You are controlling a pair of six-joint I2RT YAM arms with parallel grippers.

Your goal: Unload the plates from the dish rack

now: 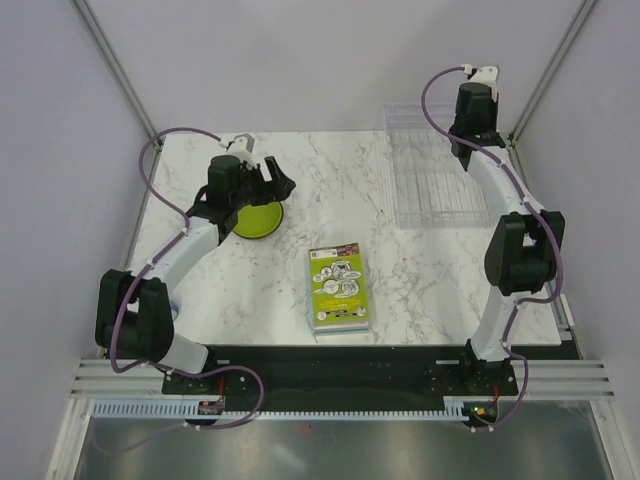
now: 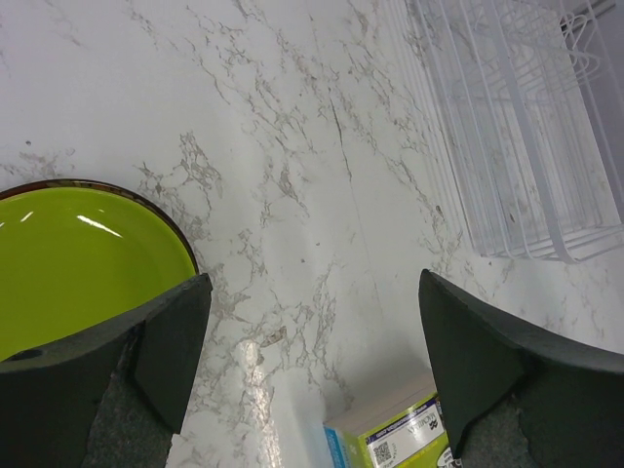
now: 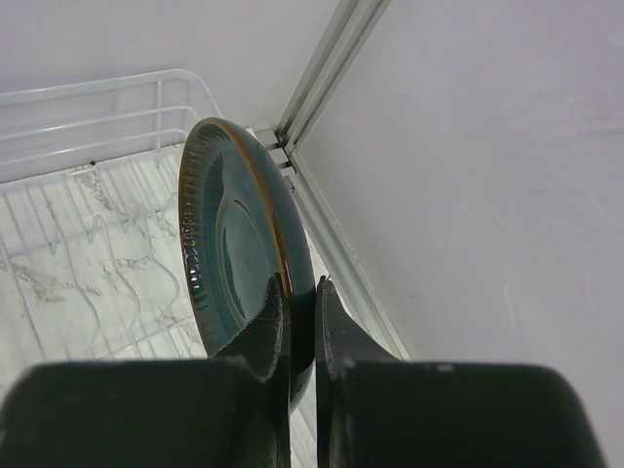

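Note:
The plain lime green plate (image 1: 257,221) lies flat on the marble table at the left; it also shows in the left wrist view (image 2: 78,253). My left gripper (image 1: 268,183) is open and empty well above the table beside the plate's right rim (image 2: 312,292). The clear dish rack (image 1: 435,170) stands at the back right. My right gripper (image 3: 300,288) is shut on the rim of a dark plate (image 3: 234,234), teal-looking with a ribbed brown edge, held on edge above the rack's far right corner (image 3: 88,224). In the top view that gripper (image 1: 468,148) hides the plate. No third plate is in view.
A lime-green book (image 1: 340,288) lies flat at the table's front middle; its corner shows between my left fingers (image 2: 400,434). The rack's near end (image 2: 517,127) is to the right of my left gripper. Enclosure walls and a metal corner post (image 3: 322,68) stand close behind the rack.

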